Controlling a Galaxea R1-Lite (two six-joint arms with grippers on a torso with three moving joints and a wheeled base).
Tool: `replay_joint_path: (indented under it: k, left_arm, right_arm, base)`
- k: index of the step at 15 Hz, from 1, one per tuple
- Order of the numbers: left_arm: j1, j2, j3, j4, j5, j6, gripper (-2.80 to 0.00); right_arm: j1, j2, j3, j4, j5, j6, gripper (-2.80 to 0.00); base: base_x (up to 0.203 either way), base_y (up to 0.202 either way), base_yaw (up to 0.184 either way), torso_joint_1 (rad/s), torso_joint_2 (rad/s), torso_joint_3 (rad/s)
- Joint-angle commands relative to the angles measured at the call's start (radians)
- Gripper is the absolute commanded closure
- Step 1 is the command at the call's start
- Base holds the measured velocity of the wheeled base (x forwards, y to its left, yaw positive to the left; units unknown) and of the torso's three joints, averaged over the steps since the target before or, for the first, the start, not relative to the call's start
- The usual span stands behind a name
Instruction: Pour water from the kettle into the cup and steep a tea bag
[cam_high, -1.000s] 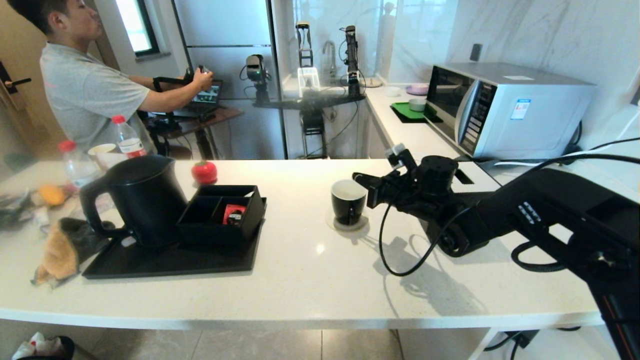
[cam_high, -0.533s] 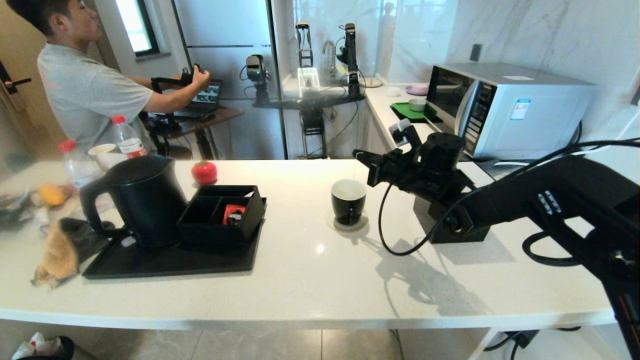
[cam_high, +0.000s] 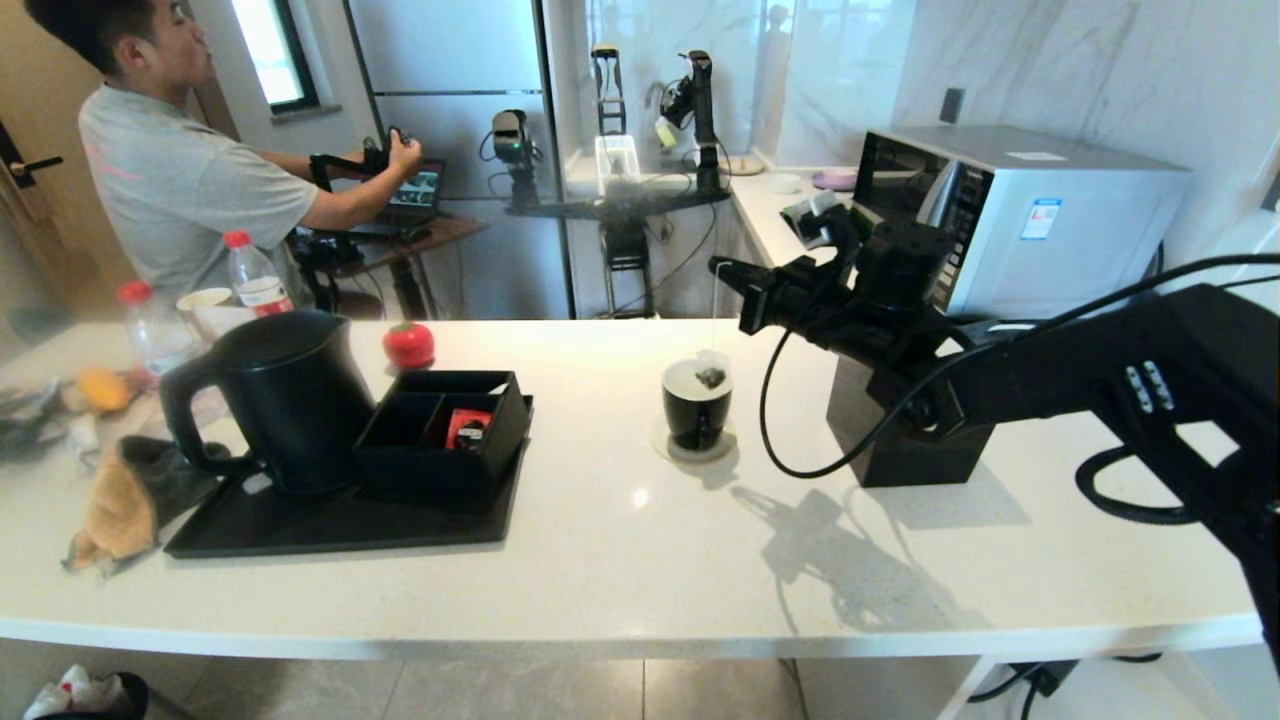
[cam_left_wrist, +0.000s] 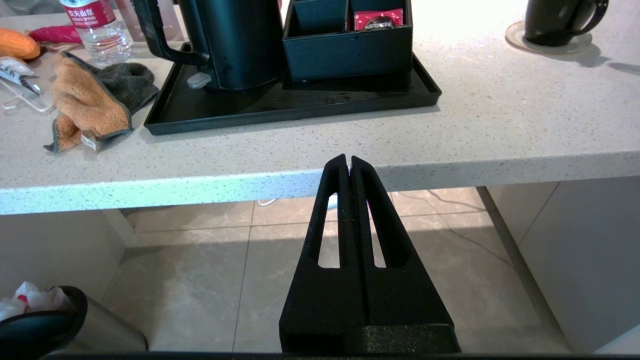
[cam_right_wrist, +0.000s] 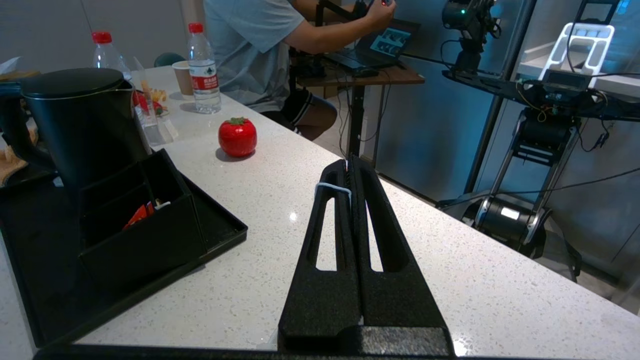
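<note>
The black cup (cam_high: 697, 405) stands on a round coaster mid-counter. My right gripper (cam_high: 720, 268) hovers above it, shut on the thin white string of the tea bag (cam_high: 711, 373), whose pouch hangs at the cup's mouth. In the right wrist view the string (cam_right_wrist: 332, 187) loops over one finger of the shut right gripper (cam_right_wrist: 348, 161). The black kettle (cam_high: 280, 395) stands on a black tray (cam_high: 340, 522) to the left. My left gripper (cam_left_wrist: 348, 160) is shut and empty, parked below the counter's front edge.
A black organiser box (cam_high: 445, 425) with a red packet (cam_high: 467, 427) sits on the tray beside the kettle. A red tomato-shaped timer (cam_high: 408, 343), bottles (cam_high: 255, 275) and an orange cloth (cam_high: 125, 500) lie at the left. A microwave (cam_high: 1010, 215) stands behind my right arm, and a black block (cam_high: 905, 450) below it.
My right gripper has risen from beside the cup to above it. The tea bag has come up on its string and now shows at the cup's mouth.
</note>
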Motion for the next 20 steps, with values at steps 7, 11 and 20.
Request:
replay_joint_path:
  k: [7, 11, 20]
  left_arm:
    - [0.000, 0.000, 0.000, 0.001, 0.000, 0.000, 0.00]
    - [0.000, 0.000, 0.000, -0.001, 0.000, 0.000, 0.00]
    - [0.000, 0.000, 0.000, -0.001, 0.000, 0.001, 0.00]
  right_arm:
    - [-0.036, -0.022, 0.092, -0.032, 0.001, -0.006, 0.00]
    - [-0.047, -0.027, 0.145, -0.068, 0.002, -0.005, 0.00]
    - [-0.057, -0.039, 0.125, -0.056, 0.002, -0.005, 0.00]
  base:
    - [0.000, 0.000, 0.000, 0.000, 0.00, 0.000]
    - [0.000, 0.000, 0.000, 0.000, 0.00, 0.000]
    - [0.000, 0.000, 0.000, 0.000, 0.00, 0.000]
